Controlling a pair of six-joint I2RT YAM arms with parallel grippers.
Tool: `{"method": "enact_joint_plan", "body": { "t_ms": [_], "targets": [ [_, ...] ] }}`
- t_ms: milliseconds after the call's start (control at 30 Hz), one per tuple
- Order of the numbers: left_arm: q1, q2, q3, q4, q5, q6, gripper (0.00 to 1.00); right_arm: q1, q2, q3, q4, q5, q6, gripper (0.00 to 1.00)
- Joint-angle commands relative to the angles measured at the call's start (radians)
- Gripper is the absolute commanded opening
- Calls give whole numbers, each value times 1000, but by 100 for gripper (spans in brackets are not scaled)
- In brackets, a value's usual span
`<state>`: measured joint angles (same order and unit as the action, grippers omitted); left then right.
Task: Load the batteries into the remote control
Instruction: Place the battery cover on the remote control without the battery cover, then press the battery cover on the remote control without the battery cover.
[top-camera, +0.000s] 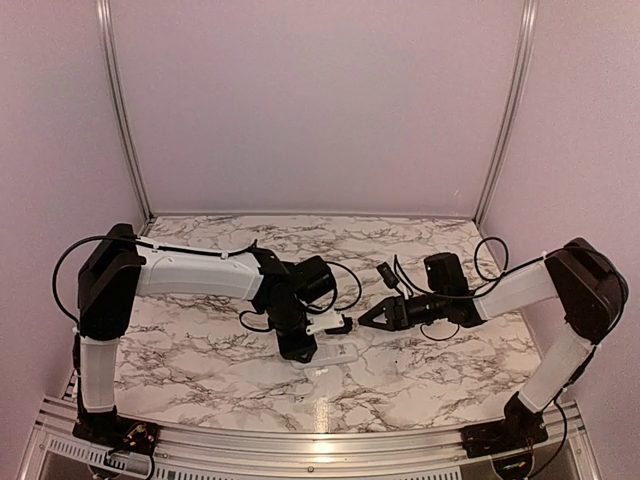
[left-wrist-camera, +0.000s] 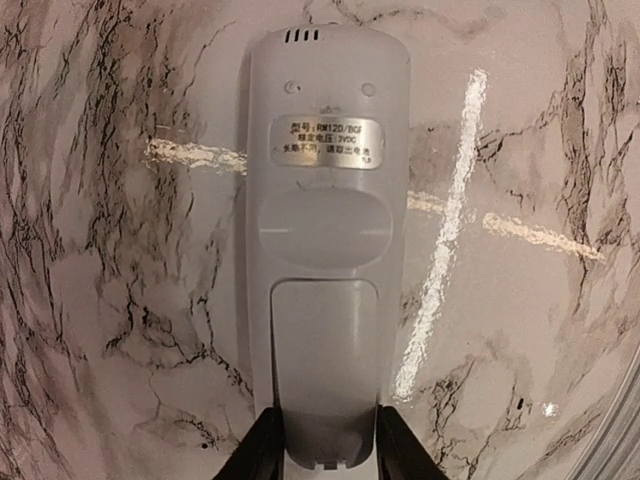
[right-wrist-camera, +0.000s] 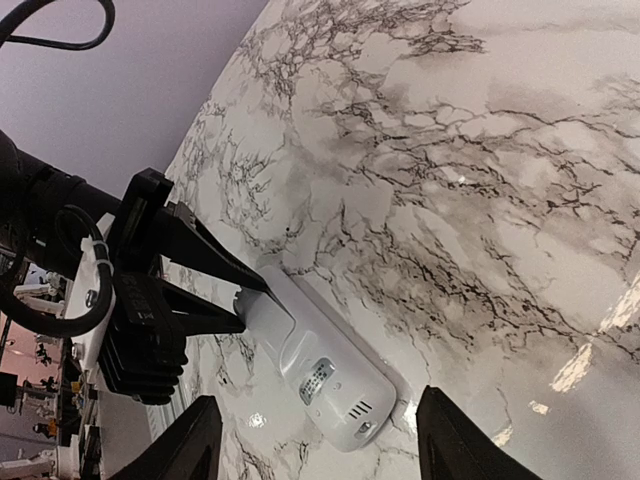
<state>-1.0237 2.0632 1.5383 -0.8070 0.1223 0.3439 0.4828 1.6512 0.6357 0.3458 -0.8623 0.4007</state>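
Note:
The remote control (left-wrist-camera: 328, 200) lies face down on the marble table, its silver label and battery cover (left-wrist-camera: 325, 360) facing up. My left gripper (left-wrist-camera: 327, 455) sits at the cover end, one black finger pressed against each side of the cover. In the right wrist view the remote control (right-wrist-camera: 325, 375) lies slantwise, its vented end pointing toward my right gripper (right-wrist-camera: 320, 445). That gripper hovers open just off the vented end and touches nothing. From above, the remote control (top-camera: 340, 352) lies between the two arms, near my right gripper (top-camera: 372, 320). The batteries are out of view.
A black cable and connector (top-camera: 388, 272) near the right wrist are part of the arm's own wiring. Metal frame rails (top-camera: 125, 110) stand at the back corners, and pale walls close in three sides. The table's front edge (top-camera: 320, 440) runs just ahead of the arm bases.

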Motion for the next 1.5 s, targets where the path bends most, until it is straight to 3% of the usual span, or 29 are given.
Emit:
{"method": "enact_joint_plan", "body": {
  "t_ms": [0,533,900,1467],
  "targets": [
    [2,25,20,-17,-5,-7,33,-9,4,1,23,-11,5,65],
    [10,-162,-91,126,-26,-59,45,7,-64,2,9,-34,-12,60],
    [105,-405,-439,427,-18,-249,41,158,-47,84,-60,35,-29,31],
    [154,-465,-597,621,35,-388,40,350,161,308,-163,135,-47,19]
  ]
}}
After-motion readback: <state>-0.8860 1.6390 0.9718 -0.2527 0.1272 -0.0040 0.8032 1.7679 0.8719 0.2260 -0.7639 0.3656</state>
